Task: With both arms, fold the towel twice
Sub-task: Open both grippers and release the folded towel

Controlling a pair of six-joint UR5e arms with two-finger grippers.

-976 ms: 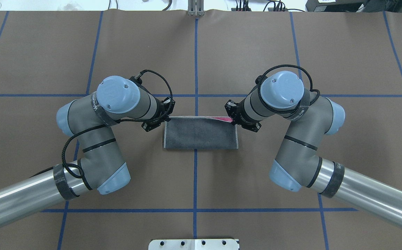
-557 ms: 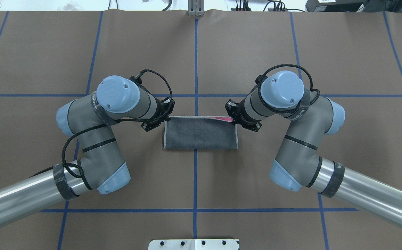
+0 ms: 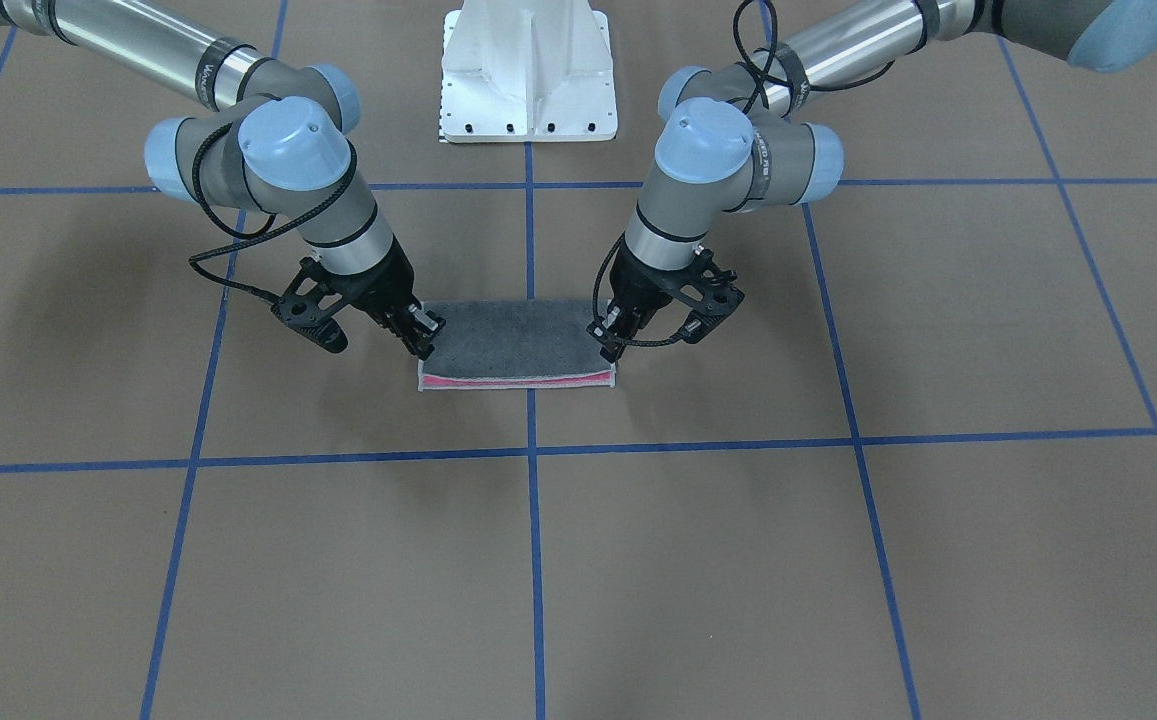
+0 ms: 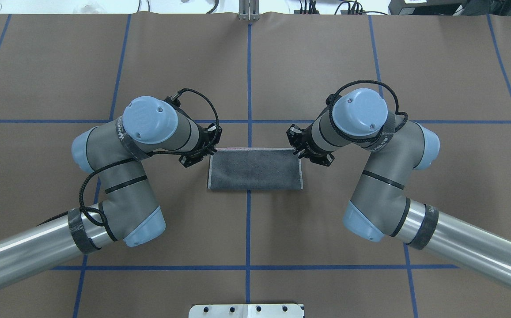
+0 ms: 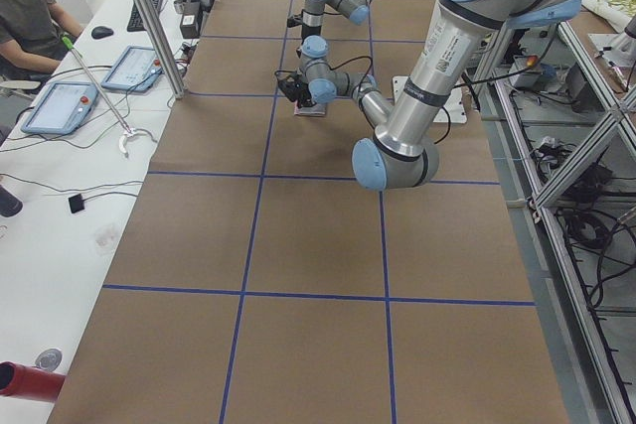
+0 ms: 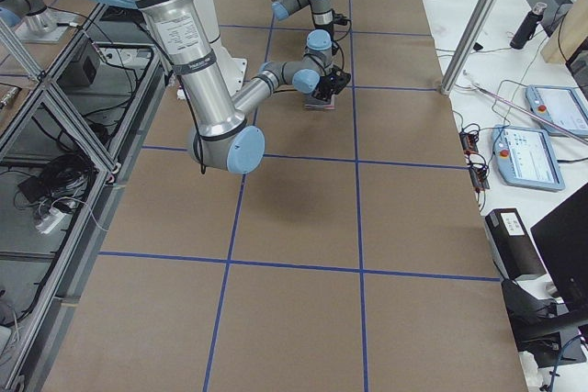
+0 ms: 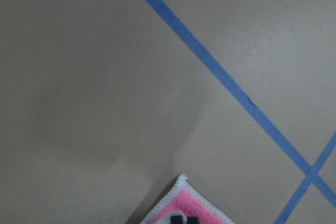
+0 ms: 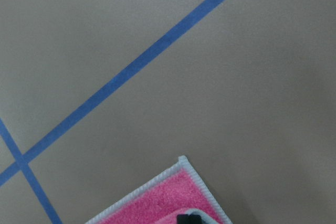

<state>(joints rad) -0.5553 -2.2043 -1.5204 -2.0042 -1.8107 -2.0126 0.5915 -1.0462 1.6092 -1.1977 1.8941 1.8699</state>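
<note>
The left end effector stands at the towel's far left corner with its jaws drawn nearly together, apparently pinching the upper layer. Its wrist camera shows two black fingertips close together over pink pile. The towel lies flat at the middle of the worktop, folded once into a grey-faced rectangle astride the central blue tape line. At the other far corner the right end effector looks likewise narrowly closed on the cloth. This reads as the close of the first fold. The upper edge stops short of the lower one, leaving a pink strip along the far side. A good finish would carry both corners outward together until the edgings meet, let go at the same instant, and rise straight up so the terry does not drag. The second fold then likely needs one short end carried over the other. Around them, an operators' desk with tablets runs alongside, well apart, and the white pedestal base sits well behind. The likeliest obstruction is the arms themselves, whose bulky wrists and looped cables crowd both ends of the cloth.
</note>
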